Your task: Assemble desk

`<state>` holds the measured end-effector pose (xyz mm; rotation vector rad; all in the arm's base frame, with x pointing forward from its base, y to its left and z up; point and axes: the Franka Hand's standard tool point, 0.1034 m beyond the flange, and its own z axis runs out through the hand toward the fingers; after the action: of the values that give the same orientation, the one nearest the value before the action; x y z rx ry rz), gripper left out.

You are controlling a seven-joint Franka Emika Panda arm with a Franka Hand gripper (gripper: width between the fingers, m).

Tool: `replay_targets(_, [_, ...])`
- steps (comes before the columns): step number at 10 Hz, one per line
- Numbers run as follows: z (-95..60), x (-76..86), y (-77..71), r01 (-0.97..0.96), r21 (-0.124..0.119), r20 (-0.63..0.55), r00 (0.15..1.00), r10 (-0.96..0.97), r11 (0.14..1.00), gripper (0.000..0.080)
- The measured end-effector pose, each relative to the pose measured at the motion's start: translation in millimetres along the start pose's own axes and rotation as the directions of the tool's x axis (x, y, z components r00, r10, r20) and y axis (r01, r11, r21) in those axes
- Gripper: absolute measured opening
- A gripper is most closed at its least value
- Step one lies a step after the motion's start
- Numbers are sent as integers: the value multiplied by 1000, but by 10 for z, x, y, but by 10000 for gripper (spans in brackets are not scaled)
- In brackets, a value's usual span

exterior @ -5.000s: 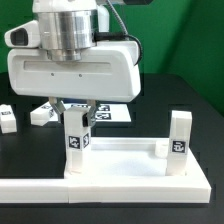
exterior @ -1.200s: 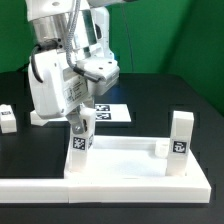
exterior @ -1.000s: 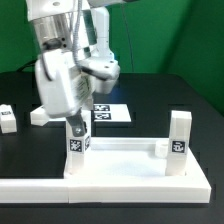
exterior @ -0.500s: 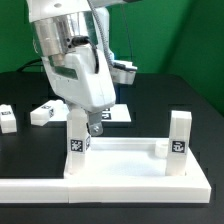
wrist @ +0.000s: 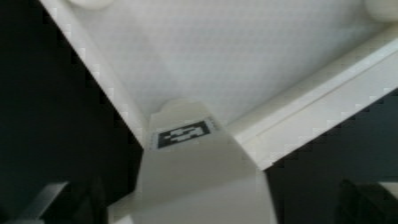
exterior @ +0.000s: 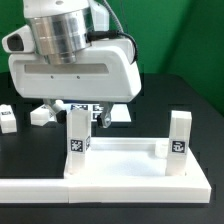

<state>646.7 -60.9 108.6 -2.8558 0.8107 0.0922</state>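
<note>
The white desk top [exterior: 125, 158] lies on the table with two tagged legs standing in its corner sockets, a left leg [exterior: 78, 132] and a right leg [exterior: 179, 135]. My gripper [exterior: 80, 118] hangs over the left leg, open, with a finger on each side of the leg and a gap to it. In the wrist view the same leg [wrist: 187, 165] with its tag rises between my two dark fingers, over the desk top [wrist: 125, 60]. My gripper [wrist: 205, 208] holds nothing. Two loose legs lie at the exterior view's left, one [exterior: 7, 118] near the edge and one [exterior: 40, 113] behind the gripper.
The marker board [exterior: 118, 115] lies behind the desk top, partly hidden by my hand. A long white border bar [exterior: 40, 188] runs along the front, against the desk top. Black table surface lies to the exterior view's right.
My hand has turned about the left leg, from a twisted pose a second ago back to square-on. The fingers now stand apart from the leg. The leg stays upright in its socket.
</note>
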Motion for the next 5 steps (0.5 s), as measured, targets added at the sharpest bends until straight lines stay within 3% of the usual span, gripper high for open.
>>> replay_targets(2, [0, 1, 1, -39, -1, 0, 999, 39, 999, 636])
replay_targets(4, [1, 0, 6, -193, -1, 0, 981, 193, 981, 290])
replay_targets(5, [0, 4, 19, -228, -3, 0, 974, 228, 974, 293])
